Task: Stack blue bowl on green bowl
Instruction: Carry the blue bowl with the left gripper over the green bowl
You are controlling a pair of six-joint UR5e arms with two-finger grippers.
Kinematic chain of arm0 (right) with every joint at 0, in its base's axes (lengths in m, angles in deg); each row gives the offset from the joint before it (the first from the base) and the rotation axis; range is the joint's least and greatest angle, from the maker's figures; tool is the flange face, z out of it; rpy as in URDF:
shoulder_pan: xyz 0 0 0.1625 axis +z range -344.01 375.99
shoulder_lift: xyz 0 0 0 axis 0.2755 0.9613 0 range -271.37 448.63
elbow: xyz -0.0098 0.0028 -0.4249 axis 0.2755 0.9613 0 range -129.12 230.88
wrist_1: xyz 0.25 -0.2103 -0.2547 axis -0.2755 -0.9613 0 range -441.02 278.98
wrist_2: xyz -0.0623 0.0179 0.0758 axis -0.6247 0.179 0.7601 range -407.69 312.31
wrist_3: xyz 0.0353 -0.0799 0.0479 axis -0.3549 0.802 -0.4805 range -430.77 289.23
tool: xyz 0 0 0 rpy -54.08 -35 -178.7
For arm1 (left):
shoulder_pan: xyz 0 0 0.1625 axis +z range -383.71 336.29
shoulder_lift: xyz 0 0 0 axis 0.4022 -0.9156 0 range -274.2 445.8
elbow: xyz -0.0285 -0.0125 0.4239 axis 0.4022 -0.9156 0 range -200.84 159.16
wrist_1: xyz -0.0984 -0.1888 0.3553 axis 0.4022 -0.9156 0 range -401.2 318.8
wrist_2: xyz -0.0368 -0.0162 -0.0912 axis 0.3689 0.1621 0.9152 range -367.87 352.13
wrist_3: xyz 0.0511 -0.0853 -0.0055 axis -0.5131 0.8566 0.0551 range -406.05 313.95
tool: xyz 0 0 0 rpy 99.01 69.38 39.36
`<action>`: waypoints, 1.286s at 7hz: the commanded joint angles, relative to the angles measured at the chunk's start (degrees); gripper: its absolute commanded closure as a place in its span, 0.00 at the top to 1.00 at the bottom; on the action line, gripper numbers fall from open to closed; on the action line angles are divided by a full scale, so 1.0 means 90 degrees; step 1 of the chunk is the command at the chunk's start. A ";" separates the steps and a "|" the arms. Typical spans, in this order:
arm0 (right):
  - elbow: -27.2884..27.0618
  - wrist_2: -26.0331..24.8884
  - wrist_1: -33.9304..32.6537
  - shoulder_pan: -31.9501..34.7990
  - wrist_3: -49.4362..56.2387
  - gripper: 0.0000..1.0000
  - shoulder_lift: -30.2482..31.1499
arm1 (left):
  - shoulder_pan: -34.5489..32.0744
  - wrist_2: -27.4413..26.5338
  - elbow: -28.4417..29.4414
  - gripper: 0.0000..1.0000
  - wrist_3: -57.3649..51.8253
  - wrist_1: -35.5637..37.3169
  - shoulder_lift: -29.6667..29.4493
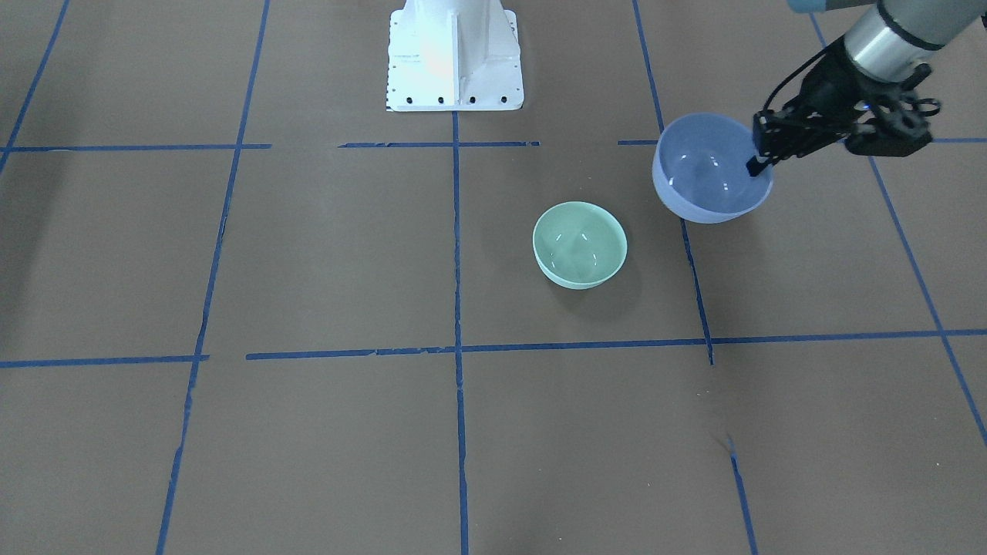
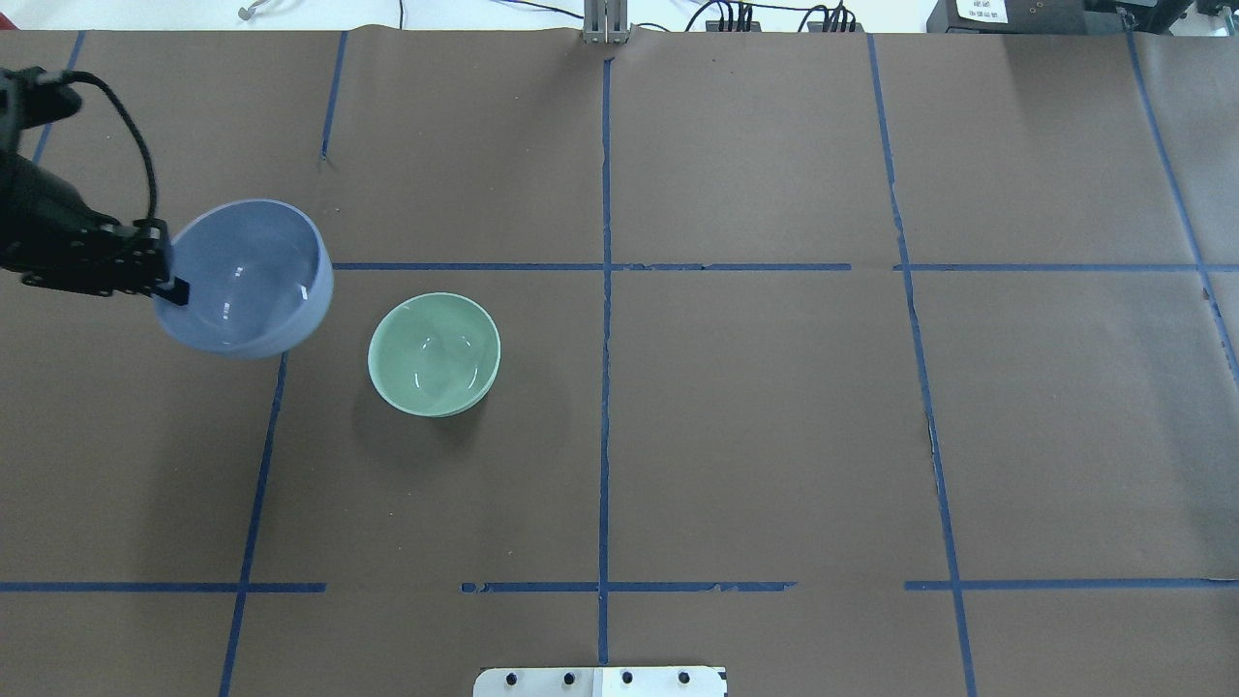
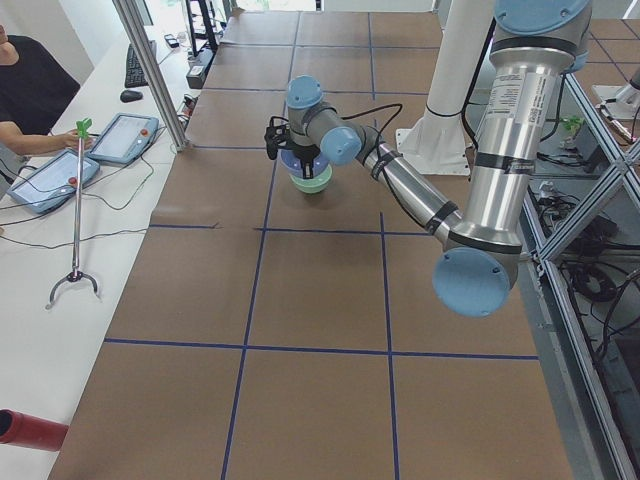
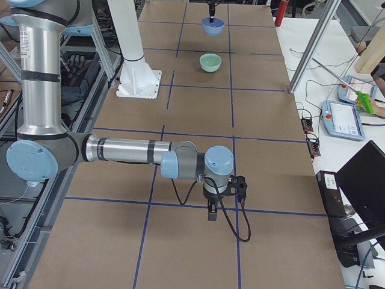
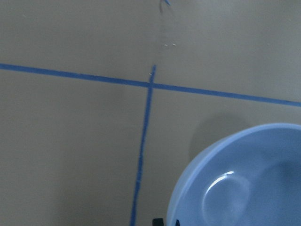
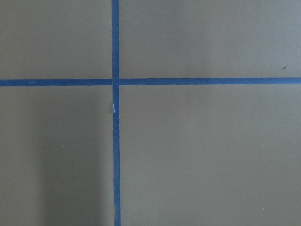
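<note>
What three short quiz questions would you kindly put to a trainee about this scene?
1. Which end effector pinches the blue bowl at its rim? A) left B) right
2. Fill in: the green bowl rests on the ___.
3. True or false: the blue bowl is already nested in the green bowl.

Key:
1. A, the left end effector.
2. table.
3. False; they are apart.

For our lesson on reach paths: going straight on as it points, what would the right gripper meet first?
The right gripper points down; it would likely meet the table, near a blue tape crossing. Nothing else shows beneath it.
</note>
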 commanded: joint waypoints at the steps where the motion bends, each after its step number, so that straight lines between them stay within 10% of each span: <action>1: 0.0000 -0.0003 0.0007 0.0000 0.0000 1.00 0.0000 | 0.0898 -0.0581 0.0768 0.00 0.1150 -0.1003 -0.0530; 7: 0.0000 -0.0003 0.0007 0.0000 0.0000 1.00 0.0000 | 0.1447 -0.0926 0.1503 0.00 0.1154 -0.1338 -0.0795; 8: 0.0000 0.0007 0.0007 0.0000 0.0000 1.00 0.0000 | 0.1447 -0.0926 0.1590 0.81 0.1096 -0.1367 -0.0805; 9: 0.0000 0.0007 0.0007 0.0000 0.0000 1.00 0.0000 | 0.1447 -0.0935 0.1649 1.00 0.1105 -0.1783 -0.0708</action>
